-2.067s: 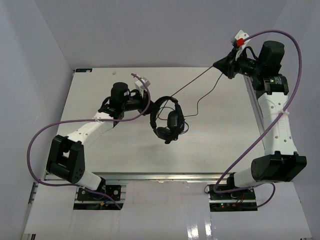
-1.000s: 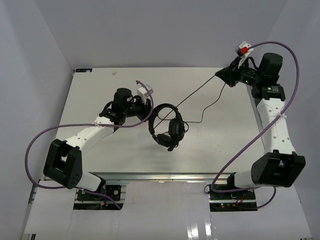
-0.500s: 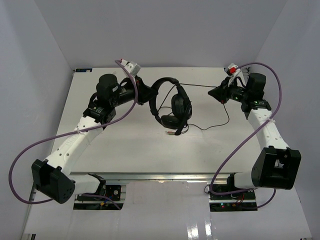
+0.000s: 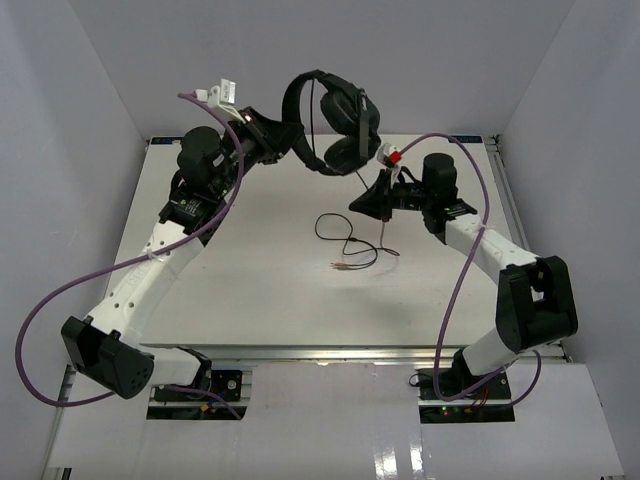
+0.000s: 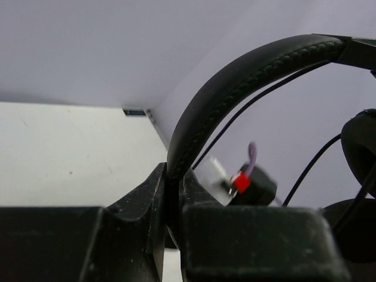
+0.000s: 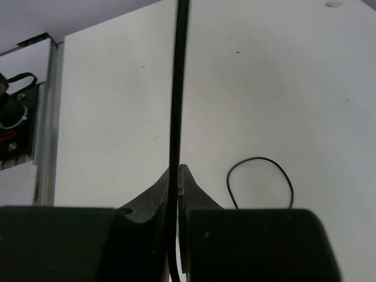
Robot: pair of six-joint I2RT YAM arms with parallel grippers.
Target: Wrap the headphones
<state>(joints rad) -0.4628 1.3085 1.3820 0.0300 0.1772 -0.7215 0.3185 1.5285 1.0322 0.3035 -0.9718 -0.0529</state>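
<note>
The black headphones [image 4: 335, 118] hang high above the table's far edge. My left gripper [image 4: 283, 138] is shut on the arched headband [image 5: 235, 82], with both earcups dangling to its right. The thin black cable [image 4: 350, 235] runs down from the earcups through my right gripper [image 4: 358, 205], which is shut on it [image 6: 178, 88]. Below the gripper the cable lies in loose loops on the table and ends in coloured plugs [image 4: 340, 266]. One loop shows in the right wrist view [image 6: 261, 179].
The white table [image 4: 250, 290] has a raised rim and stands between plain grey walls. Thick purple robot cables [image 4: 60, 290] loop beside both arms. The right arm's wrist camera with its red tab [image 5: 241, 182] shows past the headband.
My left arm has lifted the headphones up and toward the far wall. My right gripper has moved left and inward along the cable, and the slack cable now lies in loops on the table.
</note>
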